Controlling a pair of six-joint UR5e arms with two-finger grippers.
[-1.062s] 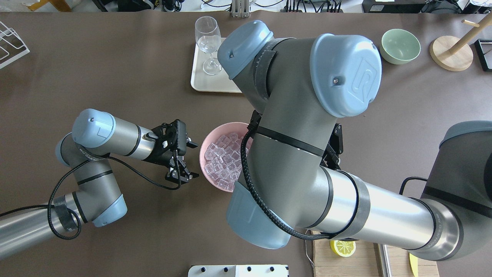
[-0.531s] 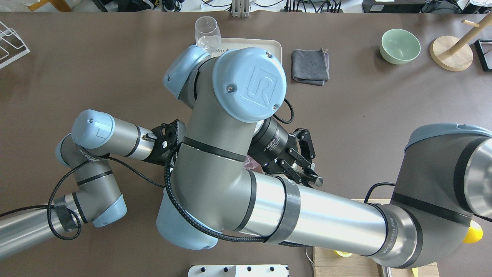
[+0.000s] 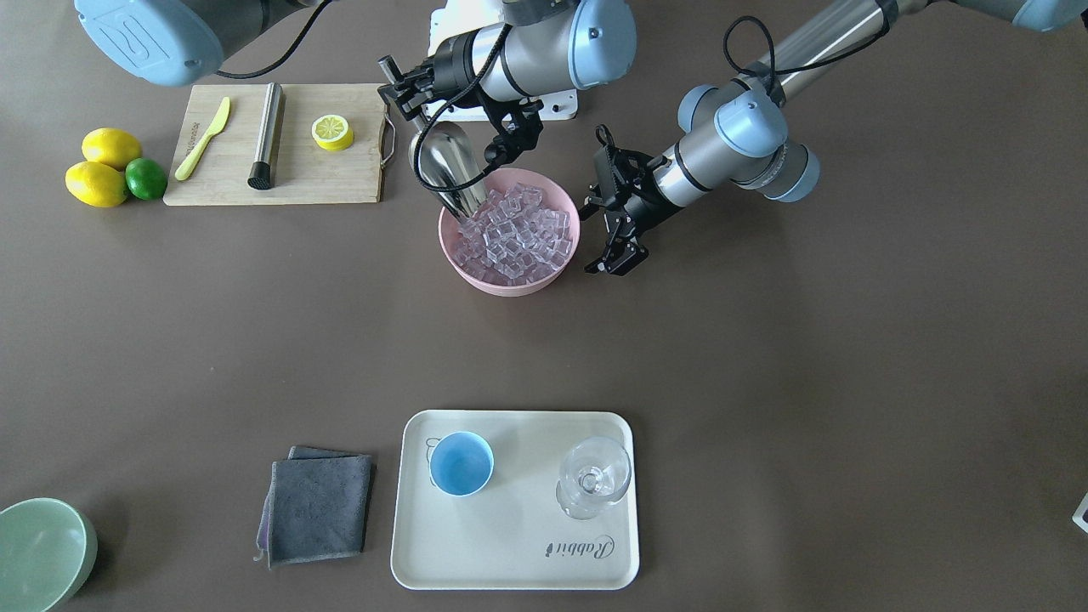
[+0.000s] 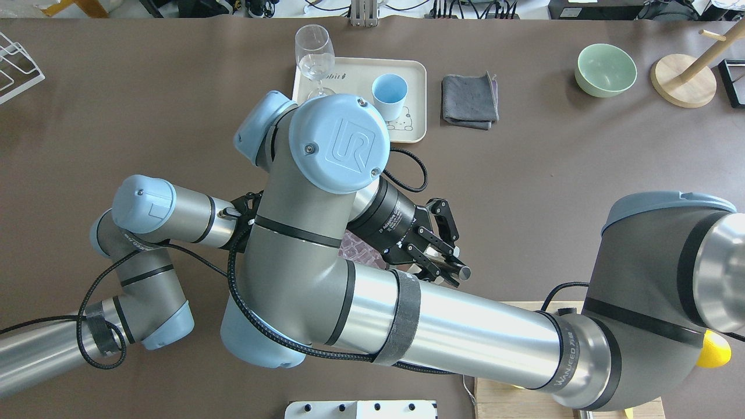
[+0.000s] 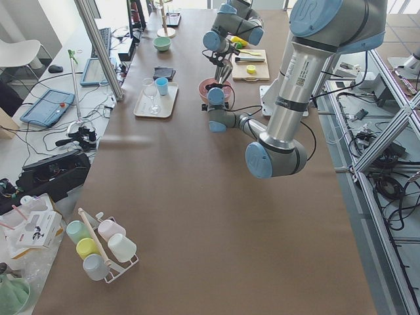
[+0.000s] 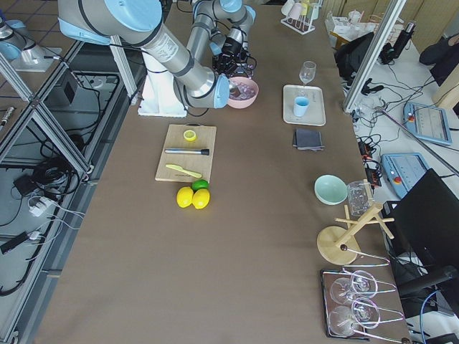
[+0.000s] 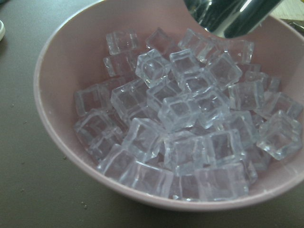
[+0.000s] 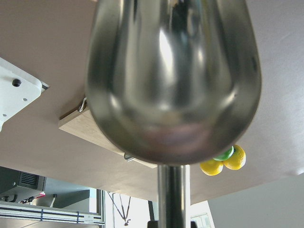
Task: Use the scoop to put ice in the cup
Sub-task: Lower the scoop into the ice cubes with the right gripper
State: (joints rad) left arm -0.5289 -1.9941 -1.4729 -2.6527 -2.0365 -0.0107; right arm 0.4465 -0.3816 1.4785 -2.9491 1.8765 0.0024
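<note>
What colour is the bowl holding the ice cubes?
Plain pink, no pattern. The bowl shows best in the exterior front-facing view.

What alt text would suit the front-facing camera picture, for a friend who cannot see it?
A robot's right gripper holds a scoop, tilted down with its tip just above the ice cubes in a pink bowl; the left gripper is open beside the bowl. Nearer the camera, an empty blue cup and a glass stand on a tray.

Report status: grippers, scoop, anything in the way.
Right gripper shut on scoop; left gripper open, empty, beside pink bowl. Scoop tip just above the ice. Empty cup on tray, glass beside it.
</note>
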